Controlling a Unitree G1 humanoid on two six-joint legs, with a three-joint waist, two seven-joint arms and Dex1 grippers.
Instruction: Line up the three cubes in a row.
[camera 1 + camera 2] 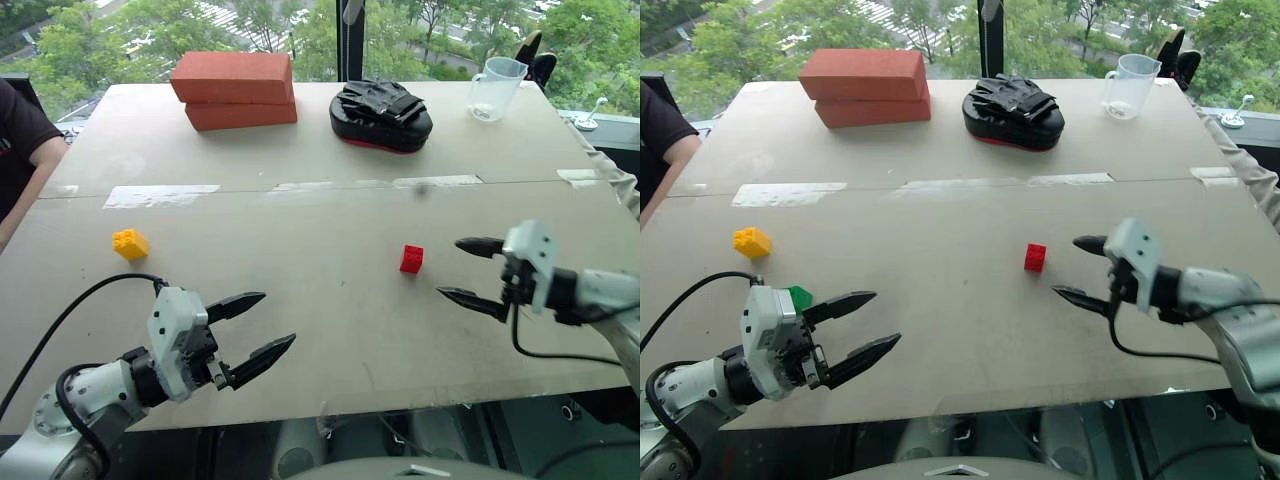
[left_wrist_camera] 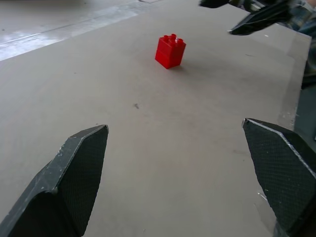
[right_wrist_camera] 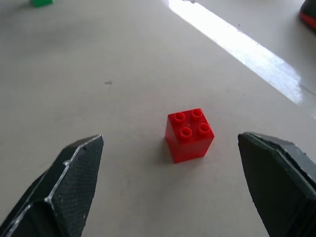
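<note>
The red cube (image 1: 411, 258) stands studs-up on the grey table (image 1: 330, 330), right of centre. My right gripper (image 1: 449, 268) hovers just to its right, open, jaws facing the cube with nothing between them; in the right wrist view the cube (image 3: 190, 135) sits a short way ahead of the fingertips. The yellow cube (image 1: 130, 243) lies at the left. The green cube (image 1: 798, 296) peeks out behind my left gripper (image 1: 277, 318), which is open and empty near the front left and faces across the table toward the red cube (image 2: 170, 51).
Two stacked red-orange bricks (image 1: 235, 90), a black glove on a pad (image 1: 381, 115) and a clear measuring cup (image 1: 495, 88) stand along the far edge. A person's arm (image 1: 25, 140) rests at the left edge. Tape strips (image 1: 160, 195) cross the middle.
</note>
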